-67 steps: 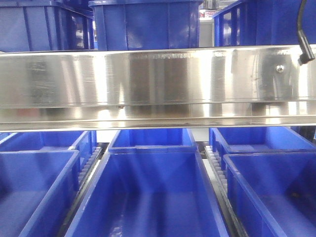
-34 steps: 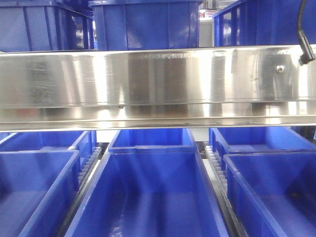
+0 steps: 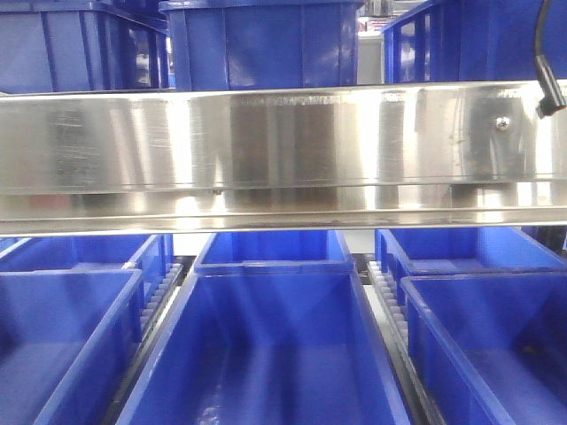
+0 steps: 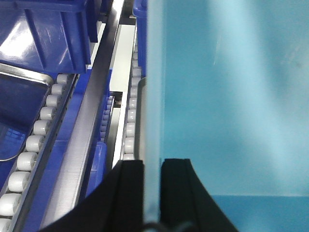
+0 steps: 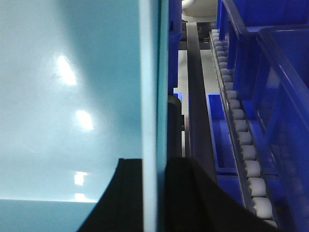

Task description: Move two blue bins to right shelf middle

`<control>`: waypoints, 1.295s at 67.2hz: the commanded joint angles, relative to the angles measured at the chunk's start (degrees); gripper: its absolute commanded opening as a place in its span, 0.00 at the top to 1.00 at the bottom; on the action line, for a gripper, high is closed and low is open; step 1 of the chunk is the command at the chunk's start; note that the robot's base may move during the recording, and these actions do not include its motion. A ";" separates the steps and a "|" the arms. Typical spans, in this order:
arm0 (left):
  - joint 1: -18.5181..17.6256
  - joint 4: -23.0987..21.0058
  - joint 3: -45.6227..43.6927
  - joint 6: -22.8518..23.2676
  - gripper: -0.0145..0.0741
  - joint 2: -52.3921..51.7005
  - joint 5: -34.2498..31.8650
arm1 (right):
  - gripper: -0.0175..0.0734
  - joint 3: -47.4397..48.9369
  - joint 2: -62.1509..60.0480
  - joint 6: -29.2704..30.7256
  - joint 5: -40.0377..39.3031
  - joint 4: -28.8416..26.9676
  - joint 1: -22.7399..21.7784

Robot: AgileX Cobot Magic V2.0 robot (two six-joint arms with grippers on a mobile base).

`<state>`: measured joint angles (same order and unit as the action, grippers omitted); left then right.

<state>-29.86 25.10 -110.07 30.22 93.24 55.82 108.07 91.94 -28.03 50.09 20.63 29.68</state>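
A long middle blue bin point(image 3: 275, 354) sits low on the shelf, under a shiny steel rail point(image 3: 283, 150). Its long side points straight away from the robot, the same way the white rollers point(image 4: 36, 140) run. Its short end is nearest the robot.

The left tool point(image 4: 152, 166) is closed on the bin's left wall point(image 4: 153, 72). 1 black finger point(image 4: 129, 193) is outside the wall and 1 is inside, both pressed against it. The tool points forward along the wall.

The right tool point(image 5: 154, 164) grips the right wall point(image 5: 149, 72) the same way, with 1 finger point(image 5: 126, 193) inside the bin and 1 outside. It points forward too. So the 2 tools hold the bin from both sides. I can only see the tools, not the rest of the arms.

Up close the bin's inside looks pale blue and shiny.

Another bin point(image 3: 53, 336) sits just beside it on the left, and 1 more point(image 3: 496, 336) on the right. More rollers point(image 5: 241, 140) run between them. More blue bins point(image 3: 266, 44) stand on the shelf above the rail.
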 commanded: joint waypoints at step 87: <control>0.20 1.16 -1.03 0.47 0.96 -0.85 -4.84 | 0.99 1.15 -1.24 -0.10 -7.15 0.50 0.26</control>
<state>-29.86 25.10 -110.07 30.52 93.24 55.71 108.07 91.94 -28.17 50.09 20.85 29.68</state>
